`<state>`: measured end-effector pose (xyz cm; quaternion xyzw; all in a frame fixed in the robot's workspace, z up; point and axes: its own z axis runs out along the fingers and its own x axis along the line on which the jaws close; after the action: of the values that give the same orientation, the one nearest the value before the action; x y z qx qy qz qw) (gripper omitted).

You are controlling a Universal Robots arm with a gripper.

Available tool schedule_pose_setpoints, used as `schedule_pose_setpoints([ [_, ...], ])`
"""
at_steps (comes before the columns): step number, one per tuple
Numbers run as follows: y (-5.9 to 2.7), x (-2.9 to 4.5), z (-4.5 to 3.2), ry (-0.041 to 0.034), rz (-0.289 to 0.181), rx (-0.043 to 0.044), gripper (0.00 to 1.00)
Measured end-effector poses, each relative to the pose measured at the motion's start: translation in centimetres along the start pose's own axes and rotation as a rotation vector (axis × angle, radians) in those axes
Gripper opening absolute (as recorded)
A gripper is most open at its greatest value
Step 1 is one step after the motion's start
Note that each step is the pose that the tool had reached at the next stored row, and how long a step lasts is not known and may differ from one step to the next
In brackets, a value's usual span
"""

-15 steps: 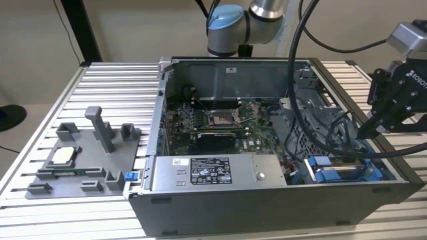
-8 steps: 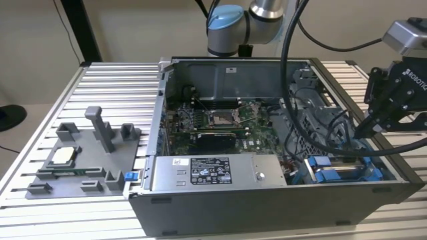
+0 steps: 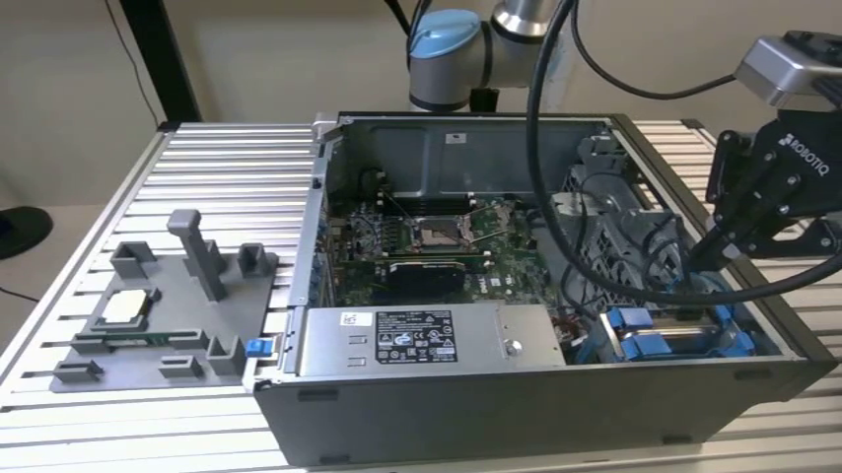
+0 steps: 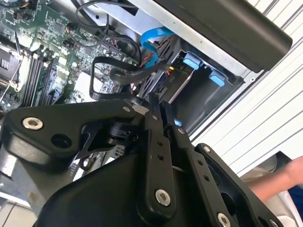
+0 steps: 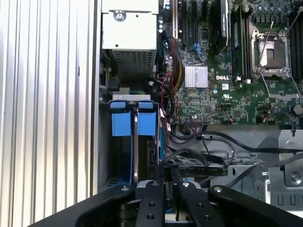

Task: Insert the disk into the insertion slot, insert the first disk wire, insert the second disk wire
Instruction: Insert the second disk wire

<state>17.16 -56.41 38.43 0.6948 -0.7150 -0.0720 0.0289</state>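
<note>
The disk sits in the insertion slot (image 3: 717,330) at the case's corner on the exterior view's right. What shows of it is its blue carrier (image 3: 665,342), with two blue tabs (image 5: 134,124) at the bay's mouth (image 5: 106,142); the blue tabs (image 4: 191,61) also appear in the second wrist view. My gripper (image 3: 704,258) hangs just over that bay. Its fingers (image 4: 154,124) are drawn together on the end of a black disk wire (image 4: 111,74), which loops toward the motherboard. The wire (image 5: 191,163) lies beside my fingertips (image 5: 158,171). A blue flat cable (image 4: 152,43) runs nearby.
The silver labelled power-supply box (image 3: 421,340) fills the case's front beside the bay. Thick black cables (image 3: 593,266) drape across the motherboard (image 3: 435,241). A grey fixture (image 3: 165,315) with a chip stands on the slatted table on the exterior view's left. A person's arm (image 4: 279,179) is near the table edge.
</note>
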Motion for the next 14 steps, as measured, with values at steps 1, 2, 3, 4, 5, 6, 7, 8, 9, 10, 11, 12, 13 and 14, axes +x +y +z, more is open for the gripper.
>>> schedule_pose_setpoints([
  [1, 0.14, 0.00, 0.00, -0.0001, 0.000, 0.0009, 0.00],
  [2, 0.29, 0.01, 0.00, -0.0001, 0.000, 0.0020, 0.00],
  [3, 0.43, 0.01, -0.01, 0.0000, 0.000, 0.0030, 0.00],
  [4, 0.57, 0.01, -0.01, -0.0001, 0.000, 0.0040, 0.00],
  [5, 0.70, 0.02, -0.01, -0.0001, 0.000, 0.0050, 0.00],
  [6, 0.83, 0.02, -0.01, -0.0002, 0.000, 0.0060, 0.00],
  [7, 0.96, 0.02, -0.01, -0.0001, 0.000, 0.0070, 0.00],
  [8, 1.08, 0.03, 0.00, -0.0002, 0.000, 0.0081, 0.00],
  [9, 1.20, 0.03, 0.01, -0.0001, -0.001, 0.0094, 0.00],
  [10, 1.33, 0.03, 0.02, -0.0002, -0.001, 0.0110, 0.00],
  [11, 1.47, 0.04, 0.03, -0.0002, -0.001, 0.0127, 0.00],
  [12, 1.59, 0.04, 0.05, -0.0003, -0.001, 0.0142, 0.00],
  [13, 1.71, 0.04, 0.06, -0.0003, -0.001, 0.0158, 0.00],
  [14, 1.83, 0.05, 0.08, -0.0004, -0.001, 0.0173, 0.00],
])
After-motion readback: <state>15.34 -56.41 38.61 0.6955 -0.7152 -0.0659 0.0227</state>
